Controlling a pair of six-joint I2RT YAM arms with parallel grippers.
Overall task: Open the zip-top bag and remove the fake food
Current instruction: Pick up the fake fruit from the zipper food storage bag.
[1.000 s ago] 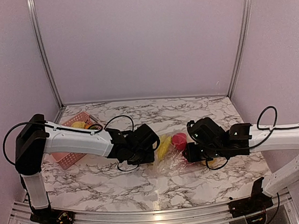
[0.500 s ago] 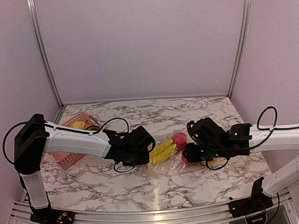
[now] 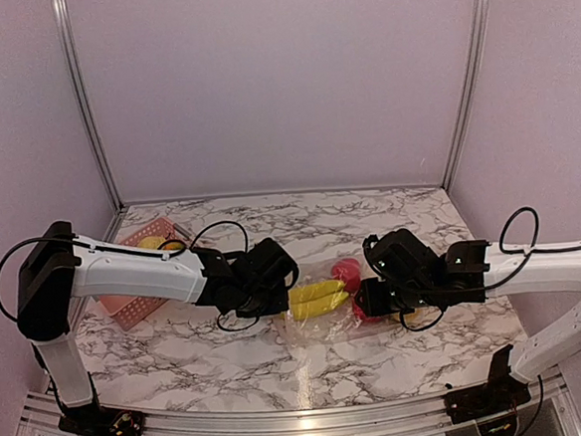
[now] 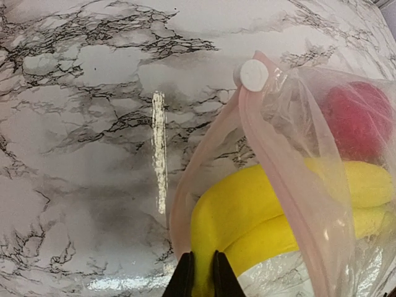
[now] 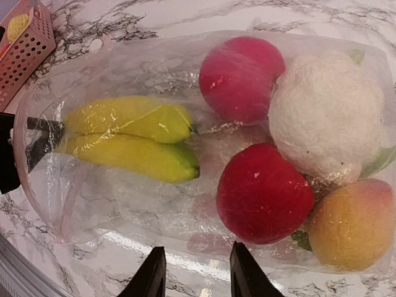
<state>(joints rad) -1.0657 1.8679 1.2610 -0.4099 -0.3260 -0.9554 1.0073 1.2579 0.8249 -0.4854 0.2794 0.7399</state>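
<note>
clenching, the left claw [image 4: 201, 275] is apparently gripping the bananas [image 4: 247, 204] between its tips; the right claw [image 5: 198, 272] is hanging spread, zip-top bag [image 5: 124, 204] of fake food [image 5: 263, 192] just ahead.

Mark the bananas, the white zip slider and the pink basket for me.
bananas [image 5: 127, 117]: right wrist view, middle of the upper banana.
white zip slider [image 4: 253, 74]: left wrist view, centre of its round face.
pink basket [image 5: 30, 48]: right wrist view, its slatted side wall.

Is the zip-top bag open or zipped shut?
The zip-top bag is open: its pink zip strips gape apart and the bananas lie bare between them.
</note>
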